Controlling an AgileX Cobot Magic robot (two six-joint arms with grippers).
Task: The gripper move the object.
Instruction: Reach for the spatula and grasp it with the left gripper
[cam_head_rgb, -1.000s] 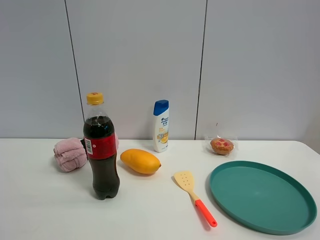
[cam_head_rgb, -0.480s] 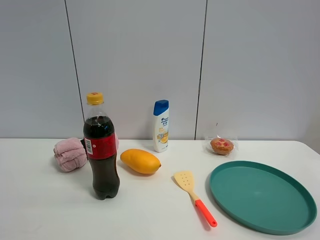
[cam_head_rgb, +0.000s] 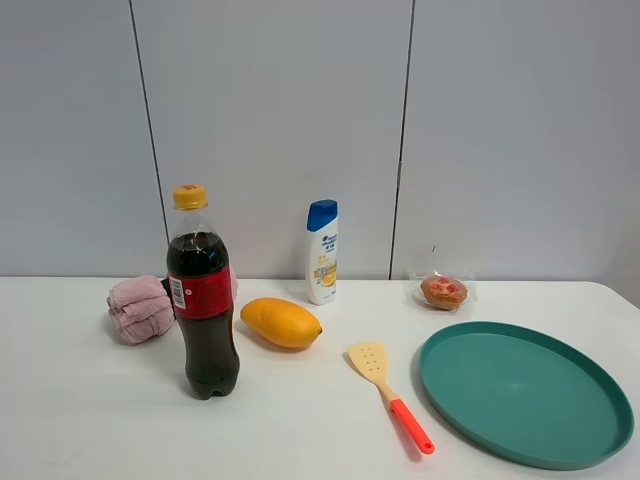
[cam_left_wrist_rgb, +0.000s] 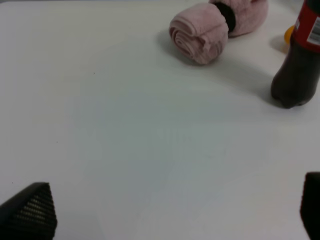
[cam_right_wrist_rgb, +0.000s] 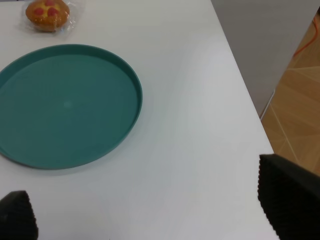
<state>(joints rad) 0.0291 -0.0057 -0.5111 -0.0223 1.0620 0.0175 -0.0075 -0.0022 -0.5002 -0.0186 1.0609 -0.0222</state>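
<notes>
"Exterior high view gives it best: the spatula (cam_head_rgb: 385, 385) lies flat on the bench (cam_head_rgb: 90, 420), blade (cam_head_rgb: 368, 360) toward the wall, red-orange handle (cam_head_rgb: 412, 426) toward the front edge," says Ana. "It sits between the mango (cam_head_rgb: 281, 322) and the teal plate (cam_head_rgb: 525, 393), just beside the plate's rim, touching neither."

"How would it handle?" asks Ben.

"Light and stiff, I'd judge, probably plastic, so no fear of crushing it. The awkward part is how low it lies: thin, flat, likely to skid on a smooth bench. I'd take the handle near its middle, across the narrow width. The blade is broad and perforated, a poor hold."

"And the grippers?"

"Neither shows in that view. The left gripper (cam_left_wrist_rgb: 170, 210) has its jaws wide apart over bare bench, with the pink towel (cam_left_wrist_rgb: 200, 30) and the cola bottle (cam_left_wrist_rgb: 298, 65) beyond. The right gripper (cam_right_wrist_rgb: 152, 207) also has its jaws apart, holding nothing, near the bench's edge by the plate, the wrapped muffin (cam_right_wrist_rgb: 47, 13) past it. Neither wrist view catches the spatula."

"So which goes?"

"The right, I'd guess; it hangs on the spatula's side. Nothing is begun yet. The 2 things to mind are the plate rim and the mango."
</notes>
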